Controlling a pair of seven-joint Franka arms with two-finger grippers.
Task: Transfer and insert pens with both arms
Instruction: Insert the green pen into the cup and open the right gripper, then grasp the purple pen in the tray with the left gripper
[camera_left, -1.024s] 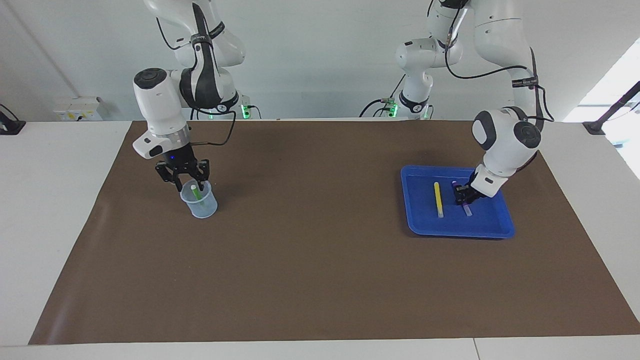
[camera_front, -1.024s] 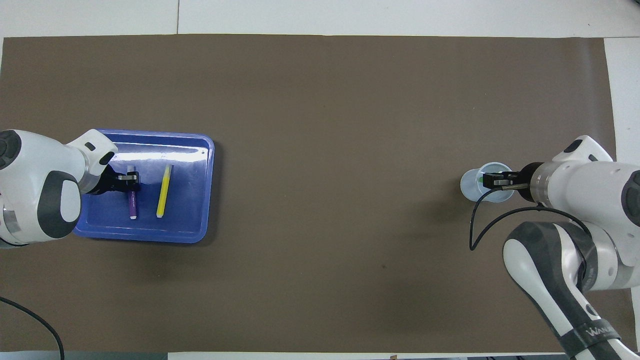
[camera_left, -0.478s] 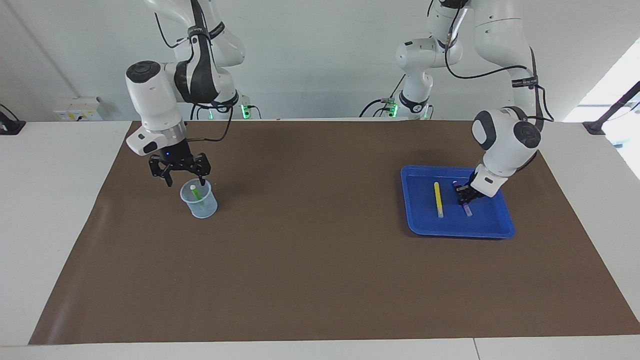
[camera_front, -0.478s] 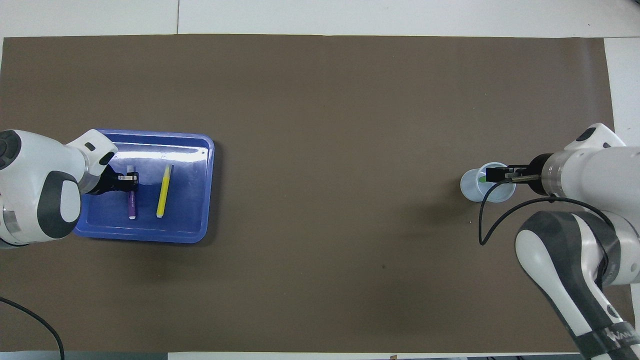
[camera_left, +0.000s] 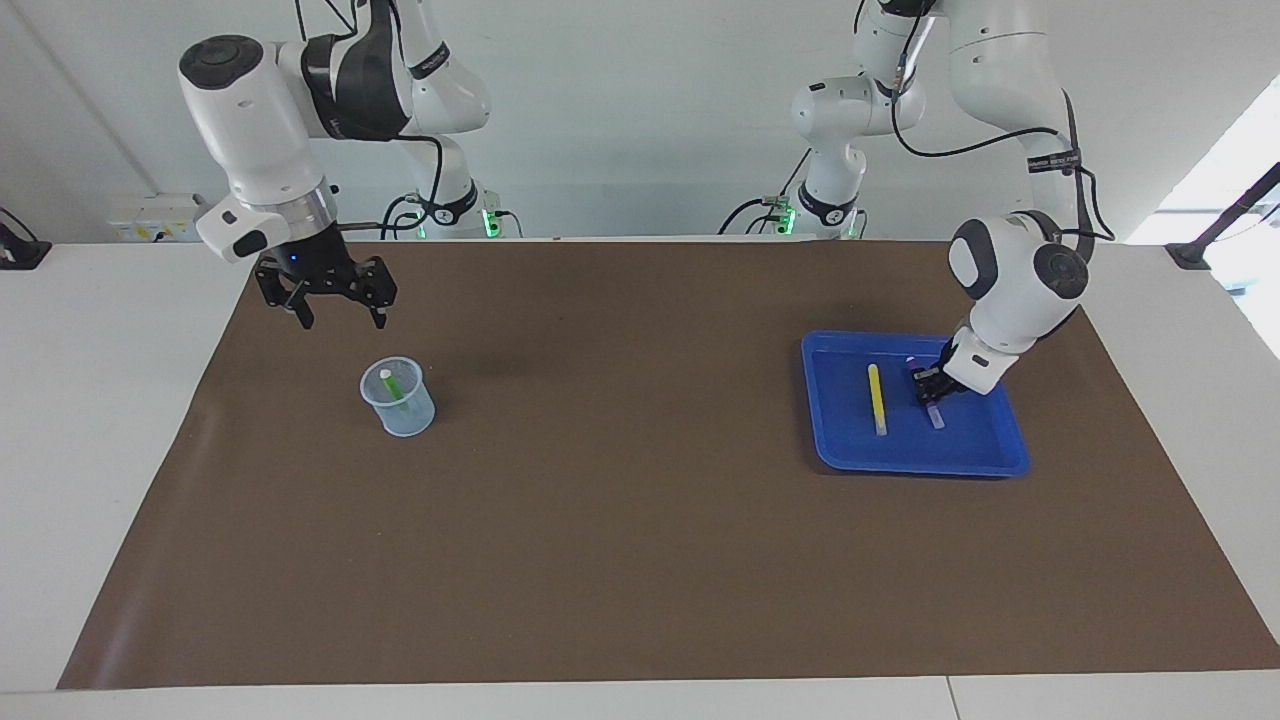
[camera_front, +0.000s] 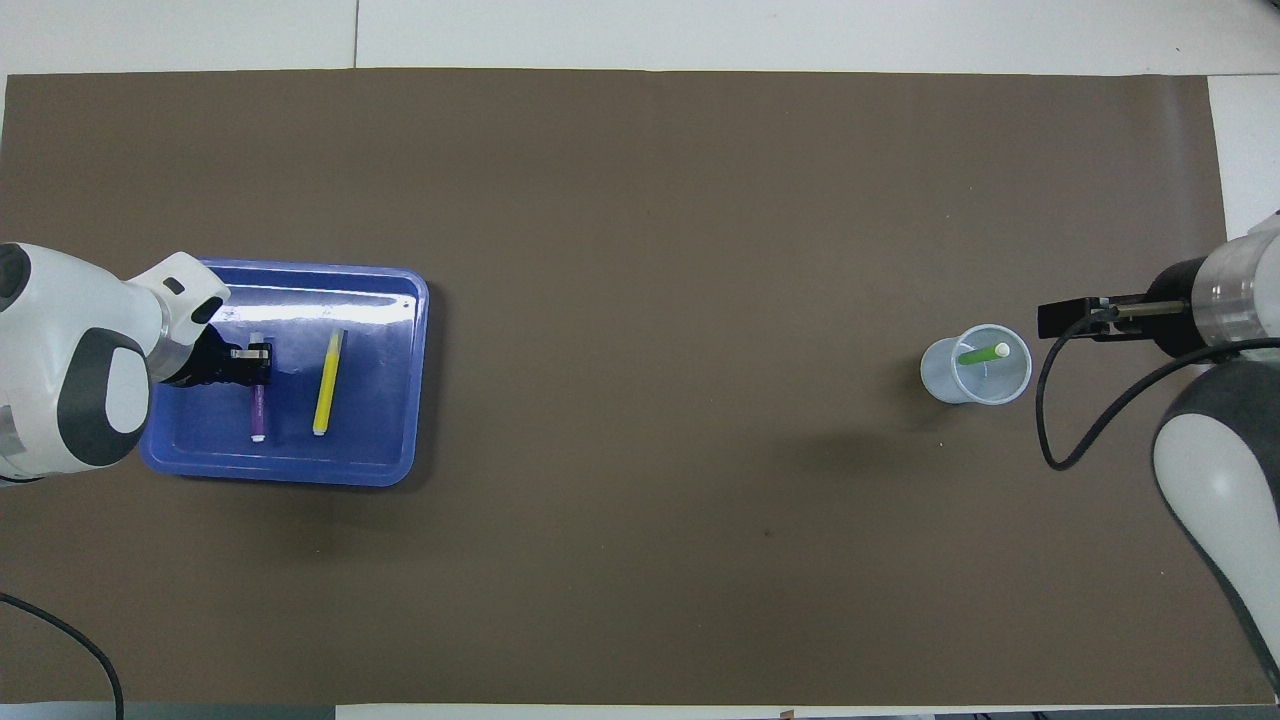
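A purple pen (camera_left: 932, 408) (camera_front: 258, 405) lies in the blue tray (camera_left: 960, 452) (camera_front: 385, 430), and my left gripper (camera_left: 928, 385) (camera_front: 257, 362) is shut on it. Beside it in the tray lies the yellow pen (camera_left: 876, 398) (camera_front: 328, 383), untouched. Toward the right arm's end of the table a clear cup (camera_left: 400, 410) (camera_front: 940, 372) holds the green pen (camera_left: 394, 388) (camera_front: 978, 354), which leans with its pale end up. My right gripper (camera_left: 342, 318) (camera_front: 1048, 319) hangs open and empty, raised over the mat beside the cup.
A brown mat (camera_left: 640, 520) covers most of the white table. The bases of my two arms, with green lights (camera_left: 490, 222) (camera_left: 785, 213), stand at the robots' edge. A black cable (camera_front: 1050, 430) loops from the right wrist over the mat near the cup.
My right gripper opened fully, then rose and drew away from the cup, leaving the green pen inside. My left gripper closed on the purple pen and shifted it slightly.
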